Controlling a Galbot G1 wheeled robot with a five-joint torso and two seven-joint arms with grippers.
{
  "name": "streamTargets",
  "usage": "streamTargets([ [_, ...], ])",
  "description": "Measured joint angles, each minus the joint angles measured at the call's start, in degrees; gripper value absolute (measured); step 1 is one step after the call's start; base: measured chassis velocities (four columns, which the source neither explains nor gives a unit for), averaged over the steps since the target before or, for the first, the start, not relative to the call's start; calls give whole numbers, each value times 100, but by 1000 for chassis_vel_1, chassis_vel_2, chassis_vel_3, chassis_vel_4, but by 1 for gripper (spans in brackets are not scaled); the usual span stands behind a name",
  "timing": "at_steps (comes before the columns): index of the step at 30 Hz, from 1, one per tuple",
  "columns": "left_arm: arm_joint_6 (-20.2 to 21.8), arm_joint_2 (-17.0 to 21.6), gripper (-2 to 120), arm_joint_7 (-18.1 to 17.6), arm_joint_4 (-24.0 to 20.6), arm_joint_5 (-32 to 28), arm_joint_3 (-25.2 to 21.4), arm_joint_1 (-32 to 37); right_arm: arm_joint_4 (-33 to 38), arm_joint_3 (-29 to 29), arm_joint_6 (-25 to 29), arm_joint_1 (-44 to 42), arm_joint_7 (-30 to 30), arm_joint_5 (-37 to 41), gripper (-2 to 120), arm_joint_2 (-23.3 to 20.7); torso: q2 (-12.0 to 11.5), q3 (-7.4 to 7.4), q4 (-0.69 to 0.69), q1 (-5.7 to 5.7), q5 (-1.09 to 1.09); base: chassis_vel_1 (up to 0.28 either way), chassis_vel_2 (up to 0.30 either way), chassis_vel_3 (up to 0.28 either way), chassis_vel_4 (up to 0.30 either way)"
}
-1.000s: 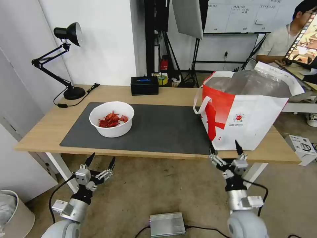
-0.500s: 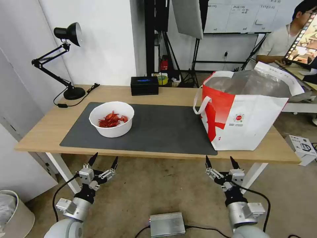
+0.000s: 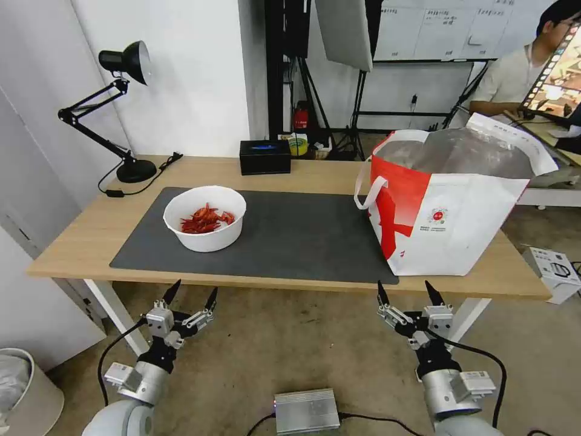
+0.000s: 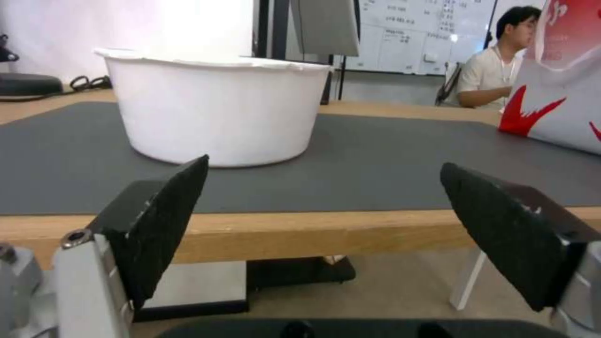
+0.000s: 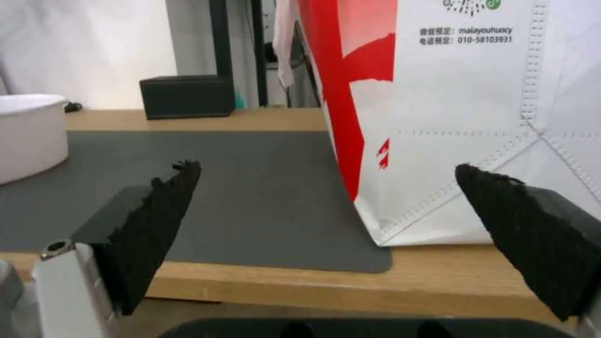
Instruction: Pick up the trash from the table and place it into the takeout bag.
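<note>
A white bowl of red shells (image 3: 205, 218) (image 4: 216, 108), the trash in view, stands on the left part of the dark grey mat (image 3: 290, 236) on the table (image 3: 72, 242). The takeout bag (image 3: 451, 200) (image 5: 476, 117) stands open at the table's right end, its foil lining showing. My left gripper (image 3: 192, 293) (image 4: 322, 230) hangs open just short of the table's front edge, in front of the bowl. Open as well, my right gripper (image 3: 404, 292) (image 5: 326, 230) sits short of the front edge, just before the bag's lower left corner. Both hold nothing.
A black tissue box (image 3: 264, 157) (image 5: 187, 96) and a black desk lamp (image 3: 124, 109) stand at the back of the table. On the floor lie a silver box (image 3: 306, 410), a white bin (image 3: 24, 387) at left and a small carton (image 3: 554, 272) at right.
My right gripper has dropped from in front of the bag's lower edge back to just short of the table edge. The left gripper has barely shifted. Bowl and bag stay put.
</note>
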Motion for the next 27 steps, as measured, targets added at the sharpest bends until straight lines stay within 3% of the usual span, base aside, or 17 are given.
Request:
streamTargets([
  [13,134,103,100,-45,-60,5,68,-58,-100,-24,109,17,-40,-16,100,6,0,0,0,0,0,0,0,0,0],
  [27,814,618,100,-406,-331,-535,84,-491,-106,-26,115,23,-42,-16,100,9,0,0,0,0,0,0,0,0,0],
])
